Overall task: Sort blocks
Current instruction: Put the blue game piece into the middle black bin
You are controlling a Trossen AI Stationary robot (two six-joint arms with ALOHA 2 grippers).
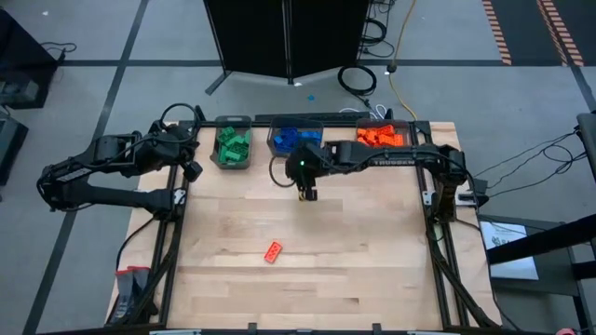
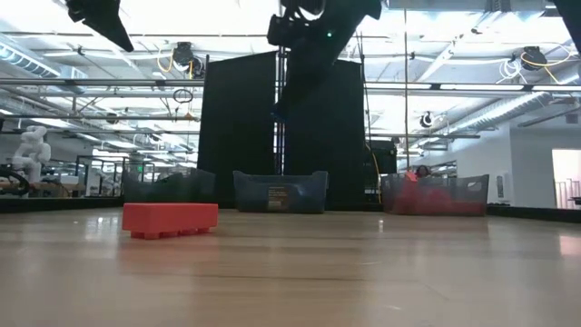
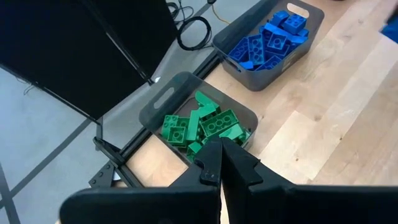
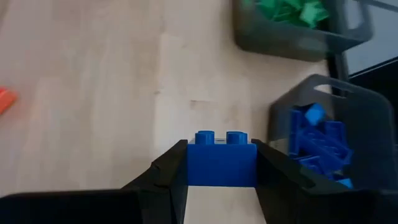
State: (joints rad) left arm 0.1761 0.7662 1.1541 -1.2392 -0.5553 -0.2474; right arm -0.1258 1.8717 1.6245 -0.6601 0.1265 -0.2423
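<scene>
Between the right gripper's (image 4: 221,165) fingers sat a clamped blue block (image 4: 221,160); the left gripper's (image 3: 222,163) fingers were pressed together, empty.

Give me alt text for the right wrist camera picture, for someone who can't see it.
The right hand grips a blue block between its two dark fingers above a bare wooden table. Ahead sit a grey bin of blue blocks and a bin of green blocks, and an orange-red block shows at the picture's edge.
</scene>
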